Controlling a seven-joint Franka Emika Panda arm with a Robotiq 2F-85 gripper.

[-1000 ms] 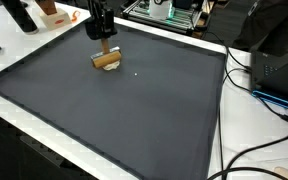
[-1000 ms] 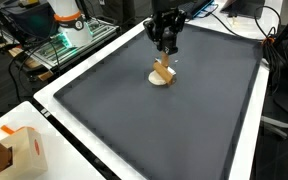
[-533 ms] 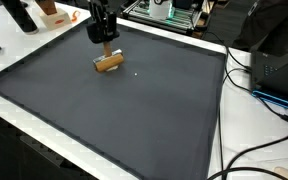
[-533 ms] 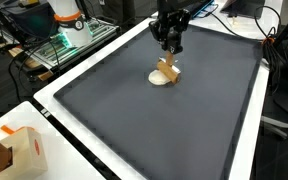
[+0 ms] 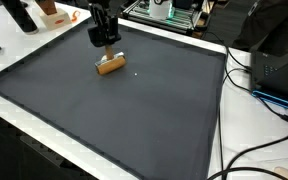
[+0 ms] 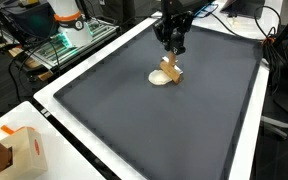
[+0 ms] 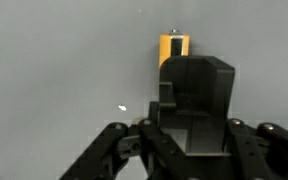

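1 end effector [image 5: 105, 46] pinching top of wooden roller [image 5: 109, 66], dark mat [image 5: 134, 115] beneath

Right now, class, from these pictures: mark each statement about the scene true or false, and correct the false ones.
1. The wooden roller lies on the dark mat. True.
2. The gripper has its jaws spread wide. False: they are about half open.
3. The roller sits in the middle of the mat. False: it lies off-centre, just below the gripper in both exterior views.
4. An orange and white box stands off the mat, on the white table. True.
5. In the wrist view the roller is hidden completely. False: its yellow-orange top shows beyond the gripper.
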